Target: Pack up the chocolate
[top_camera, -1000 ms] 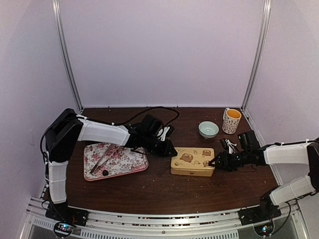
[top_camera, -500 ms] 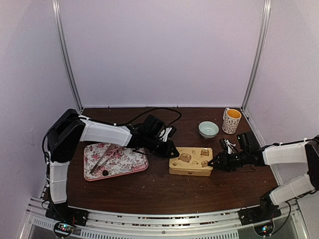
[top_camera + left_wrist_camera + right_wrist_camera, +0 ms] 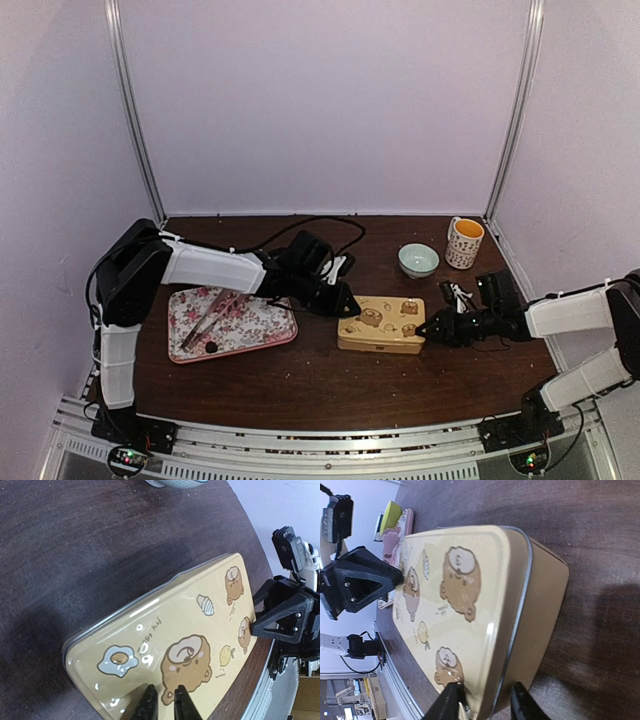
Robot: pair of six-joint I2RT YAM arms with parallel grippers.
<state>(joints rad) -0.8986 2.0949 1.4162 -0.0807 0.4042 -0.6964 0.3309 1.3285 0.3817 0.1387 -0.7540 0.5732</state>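
A yellow tin [image 3: 384, 325] with bear pictures lies closed mid-table; the same tin [image 3: 170, 635] fills the left wrist view. My left gripper [image 3: 345, 303] hovers at its left end, fingertips [image 3: 166, 692] nearly together over the lid with nothing between them. My right gripper [image 3: 428, 329] clasps the tin's right end [image 3: 520, 605]: one finger on the lid, the other against the end wall near the table [image 3: 487, 697]. One small dark lump of chocolate [image 3: 211, 347] lies on the floral tray [image 3: 270, 325]. No other chocolate shows.
Pink tongs [image 3: 208, 318] lie on the tray at the left. A pale green bowl [image 3: 418, 260] and a patterned mug [image 3: 464, 242] stand at the back right. A black cable [image 3: 300, 222] runs behind the left arm.
The tin has shifted a little to the left and both grippers barely moved. The right gripper's fingers have closed somewhat onto the tin's end.
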